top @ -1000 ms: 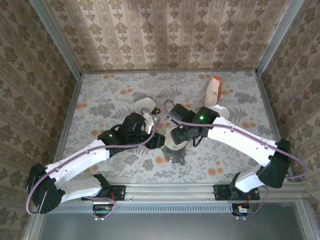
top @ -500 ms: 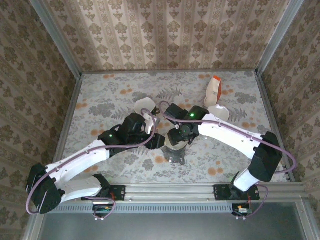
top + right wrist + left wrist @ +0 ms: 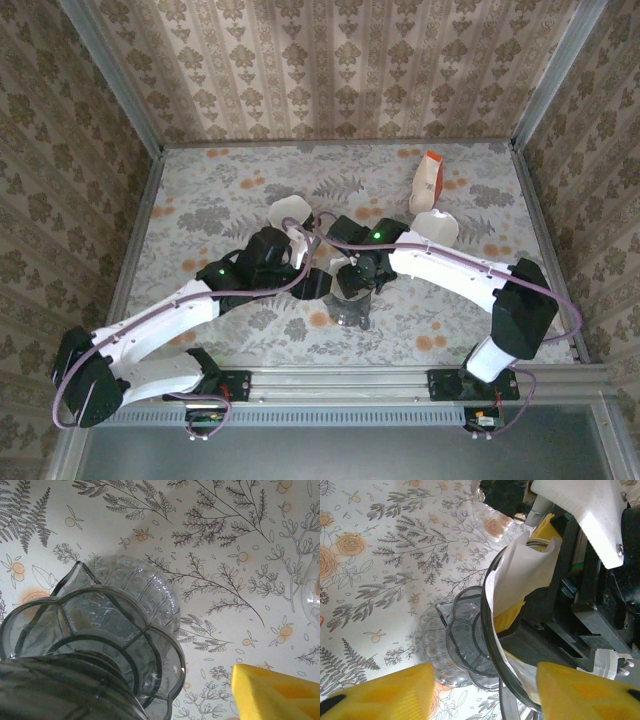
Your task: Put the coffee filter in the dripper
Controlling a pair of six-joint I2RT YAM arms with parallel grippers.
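Floral tabletop [image 3: 220,190], filter [image 3: 520,575] beyond left jaws

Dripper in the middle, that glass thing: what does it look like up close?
The dripper is smoky clear glass: a ribbed cone on a scalloped, petal-like foot. It stands on a clear glass jug on the flowered table. A white paper filter lies against its inner wall, where the right claw reaches in.

The dripper [image 3: 100,630] is clear, grey-tinted, glossy and ribbed, like glass. The coffee filter [image 3: 520,575] is thin matt white paper. The worktop [image 3: 225,530] carries a smooth, matt floral print.
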